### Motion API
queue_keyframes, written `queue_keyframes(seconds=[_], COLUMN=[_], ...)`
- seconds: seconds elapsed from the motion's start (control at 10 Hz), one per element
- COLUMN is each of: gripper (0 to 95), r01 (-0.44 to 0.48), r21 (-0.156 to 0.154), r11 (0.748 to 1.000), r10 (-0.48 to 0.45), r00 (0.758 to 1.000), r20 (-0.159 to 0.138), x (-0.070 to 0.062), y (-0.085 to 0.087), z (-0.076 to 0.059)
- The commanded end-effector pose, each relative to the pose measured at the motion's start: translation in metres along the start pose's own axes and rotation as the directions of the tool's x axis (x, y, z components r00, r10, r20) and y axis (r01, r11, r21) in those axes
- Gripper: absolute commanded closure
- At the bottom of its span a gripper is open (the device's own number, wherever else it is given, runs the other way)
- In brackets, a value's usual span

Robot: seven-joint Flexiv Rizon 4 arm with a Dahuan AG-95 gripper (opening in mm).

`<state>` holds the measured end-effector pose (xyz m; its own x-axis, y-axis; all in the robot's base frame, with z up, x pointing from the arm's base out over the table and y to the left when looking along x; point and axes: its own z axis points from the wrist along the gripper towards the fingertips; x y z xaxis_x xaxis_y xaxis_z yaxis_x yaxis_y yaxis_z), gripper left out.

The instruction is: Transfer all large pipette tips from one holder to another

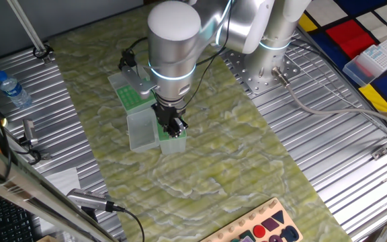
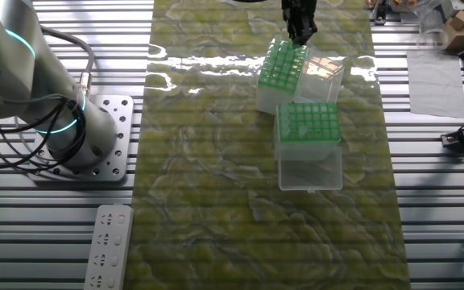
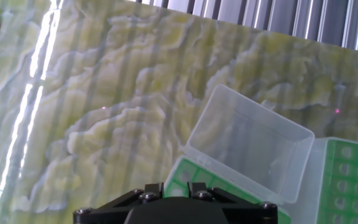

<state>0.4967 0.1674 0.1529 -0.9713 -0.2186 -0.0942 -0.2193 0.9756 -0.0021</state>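
Note:
Two clear boxes with green rack plates stand side by side on the mat. My gripper (image 2: 300, 36) hangs over the far edge of the farther rack (image 2: 280, 71), fingers close together and pointing down. It also shows in both fixed views (image 1: 174, 126) over that same rack (image 1: 173, 141). Pale round spots in this rack's grid look like large pipette tips (image 2: 274, 74), but single tips are too small to make out. The nearer rack (image 2: 307, 122) lies beside it. In the hand view the fingertips show, slightly apart; only the rack's corner (image 3: 182, 173) shows below. I cannot tell whether a tip is held.
Each box has its clear lid open: one beside the farther rack (image 2: 325, 76), also in the hand view (image 3: 247, 146), one in front of the nearer rack (image 2: 311, 171). A water bottle (image 1: 13, 89) stands on the metal table. A coloured shape board (image 1: 264, 227) lies at the mat's end.

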Motion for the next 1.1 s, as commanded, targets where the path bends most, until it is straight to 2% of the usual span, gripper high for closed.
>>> queue_keyframes(seconds=[0.1,0.4,0.6,1.0,1.1], gripper=[95.0,95.0,95.0,95.0,95.0], r01=[0.010,0.009,0.006,0.020,0.019], r21=[0.006,0.003,0.002,-0.009,-0.014], r11=[1.000,1.000,1.000,1.000,1.000], r10=[-0.010,-0.009,-0.006,-0.021,-0.020], r00=[1.000,1.000,1.000,0.998,0.996], r20=[-0.006,-0.017,-0.030,-0.067,-0.084], x=[0.000,-0.001,-0.004,-0.013,-0.019], y=[0.000,0.003,0.006,0.000,-0.004], z=[0.000,-0.009,-0.026,-0.075,-0.096])
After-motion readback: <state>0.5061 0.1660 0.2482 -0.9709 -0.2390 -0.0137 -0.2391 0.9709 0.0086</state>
